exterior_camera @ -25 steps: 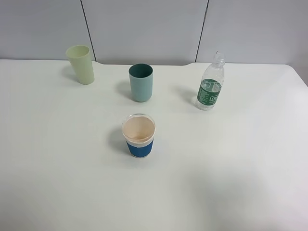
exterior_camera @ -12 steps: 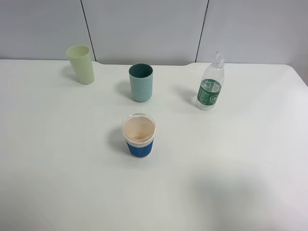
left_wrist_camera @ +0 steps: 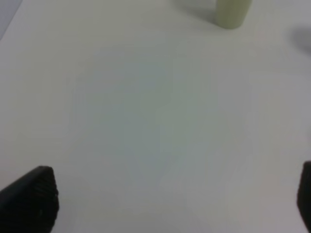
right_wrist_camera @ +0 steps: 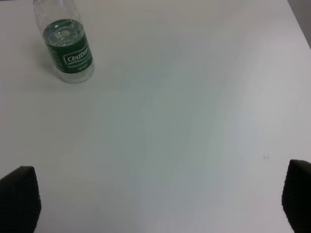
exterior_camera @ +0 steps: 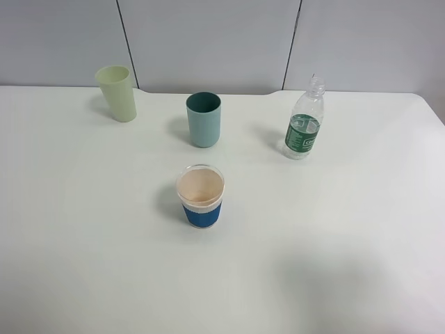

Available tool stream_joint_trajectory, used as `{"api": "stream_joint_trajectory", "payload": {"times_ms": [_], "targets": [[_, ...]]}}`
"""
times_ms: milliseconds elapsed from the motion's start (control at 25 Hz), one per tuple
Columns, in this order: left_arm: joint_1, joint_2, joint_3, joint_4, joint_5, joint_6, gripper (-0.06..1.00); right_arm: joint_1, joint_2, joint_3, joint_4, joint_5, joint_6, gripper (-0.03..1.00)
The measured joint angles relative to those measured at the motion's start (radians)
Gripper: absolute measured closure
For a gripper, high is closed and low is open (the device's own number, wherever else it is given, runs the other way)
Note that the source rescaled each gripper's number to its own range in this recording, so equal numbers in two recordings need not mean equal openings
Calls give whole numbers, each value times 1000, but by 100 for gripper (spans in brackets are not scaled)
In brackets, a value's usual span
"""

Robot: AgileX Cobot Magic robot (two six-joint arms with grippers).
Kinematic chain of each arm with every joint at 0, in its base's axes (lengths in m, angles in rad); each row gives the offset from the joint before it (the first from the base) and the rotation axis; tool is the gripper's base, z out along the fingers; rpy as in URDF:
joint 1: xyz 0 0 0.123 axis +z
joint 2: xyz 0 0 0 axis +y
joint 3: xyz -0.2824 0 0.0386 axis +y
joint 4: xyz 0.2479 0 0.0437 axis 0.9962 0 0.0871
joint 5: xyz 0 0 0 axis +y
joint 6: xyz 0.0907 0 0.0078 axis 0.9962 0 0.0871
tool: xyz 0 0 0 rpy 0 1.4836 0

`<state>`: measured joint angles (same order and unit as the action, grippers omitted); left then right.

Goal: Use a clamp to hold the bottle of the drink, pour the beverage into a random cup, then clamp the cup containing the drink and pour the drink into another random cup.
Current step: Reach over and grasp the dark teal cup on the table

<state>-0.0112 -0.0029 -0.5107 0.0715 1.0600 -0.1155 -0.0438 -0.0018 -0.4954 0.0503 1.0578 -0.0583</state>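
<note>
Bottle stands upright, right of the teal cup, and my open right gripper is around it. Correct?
No. The bottle stands upright, right of the teal cup, and the right gripper is open, but not around it: the right wrist view shows the bottle apart from the fingers, with bare table between.

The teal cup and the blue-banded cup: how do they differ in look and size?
The teal cup is plain with a darker inside; the blue-banded cup has a clear rim, a blue band and a peach inside. The teal cup looks taller and narrower; the blue-banded cup shorter and wider. Both stand upright on the table, apart.
</note>
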Motion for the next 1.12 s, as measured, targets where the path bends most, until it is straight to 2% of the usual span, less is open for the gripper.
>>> {"api": "stream_joint_trajectory", "payload": {"times_ms": [1120], "targets": [[0,0,0,0,0,0,-6,0,0,0,0,0,0,-3]]}}
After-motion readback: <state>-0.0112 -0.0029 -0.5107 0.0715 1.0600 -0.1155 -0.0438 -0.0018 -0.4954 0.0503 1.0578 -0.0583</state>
